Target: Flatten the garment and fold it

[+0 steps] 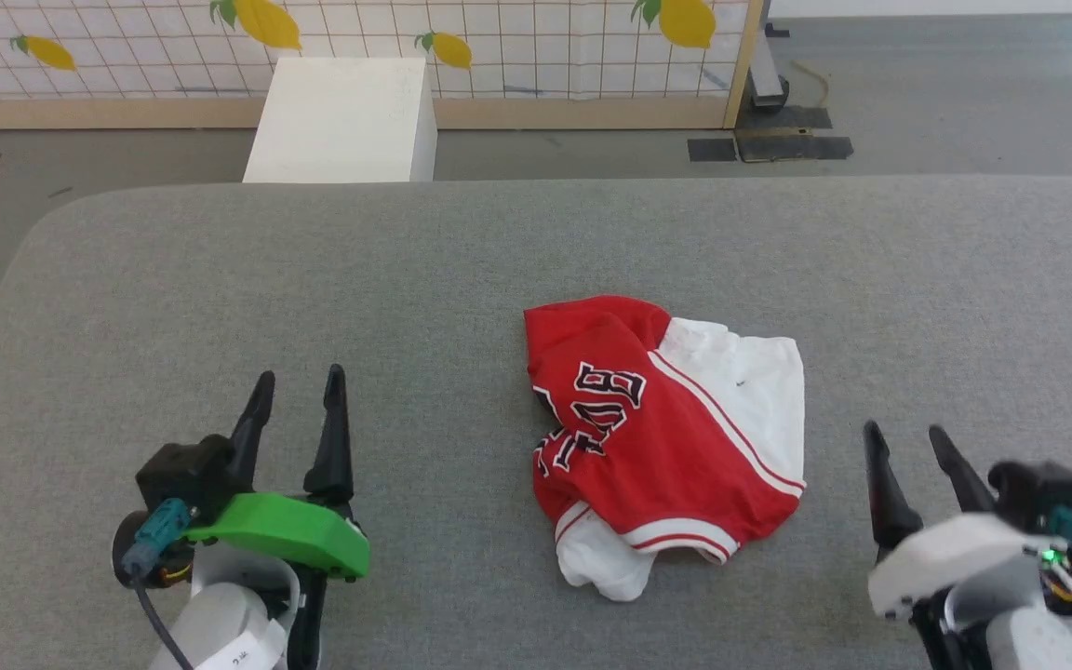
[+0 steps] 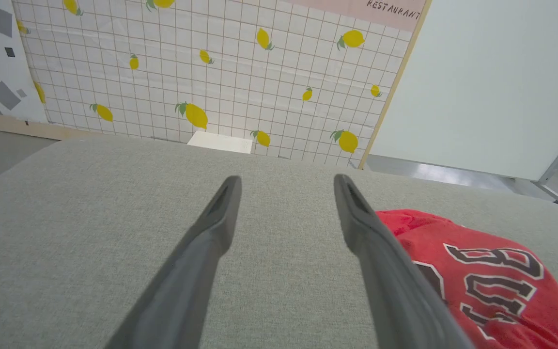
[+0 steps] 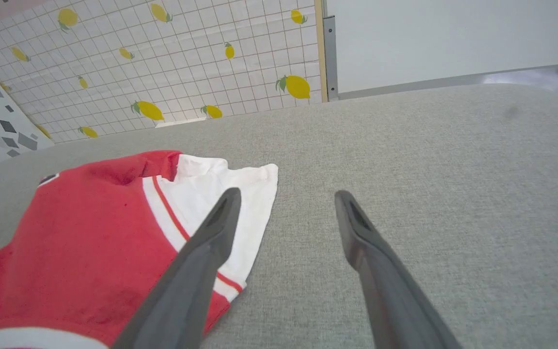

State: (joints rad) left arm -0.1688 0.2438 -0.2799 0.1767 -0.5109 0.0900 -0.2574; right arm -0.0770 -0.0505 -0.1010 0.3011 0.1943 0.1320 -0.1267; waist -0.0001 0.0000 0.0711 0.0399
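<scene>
Both left gripper (image 1: 300, 374) and right gripper (image 1: 903, 429) are held open, empty; the crumpled jersey (image 1: 666, 437), judged soft and limp, is best pinched at its sleeve (image 1: 741, 372).

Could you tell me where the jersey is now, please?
In the head view, the red jersey lies crumpled on the grey table between the left hand and the right hand.

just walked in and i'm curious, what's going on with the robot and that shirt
A crumpled red and white jersey lies on a grey padded table. The robot's left hand and right hand are both open, one on each side of it, holding nothing. Flattening and folding are not yet done.
</scene>
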